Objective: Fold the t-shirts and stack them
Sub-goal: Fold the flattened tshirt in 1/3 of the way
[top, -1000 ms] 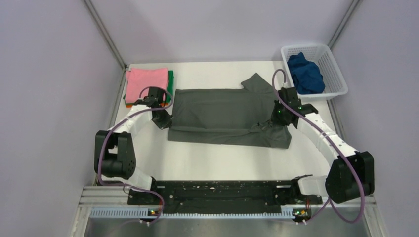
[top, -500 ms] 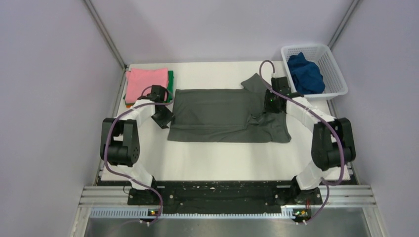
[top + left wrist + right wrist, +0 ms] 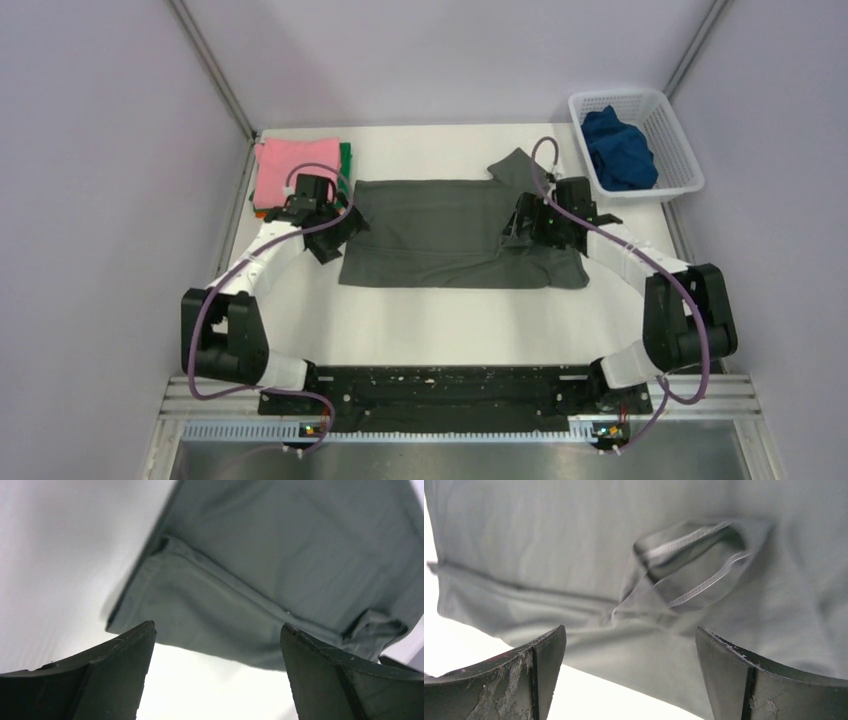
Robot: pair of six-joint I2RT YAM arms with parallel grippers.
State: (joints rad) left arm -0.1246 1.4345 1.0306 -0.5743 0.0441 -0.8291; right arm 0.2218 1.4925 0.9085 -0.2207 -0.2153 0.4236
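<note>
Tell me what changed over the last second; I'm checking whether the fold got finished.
The right claw left the near-right part of the dark grey t-shirt and swung leftward over it, open. The left claw edged right, over its left edge, open. The folded stack, basket and dark blue t-shirt stayed put.

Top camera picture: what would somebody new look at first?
Probably the big dark grey t-shirt lying in the middle of the table, with the left gripper and the right gripper open over its two ends. After that, the bright pink t-shirt folded at the far left corner, and the dark blue t-shirt crumpled in the white basket at the far right.
</note>
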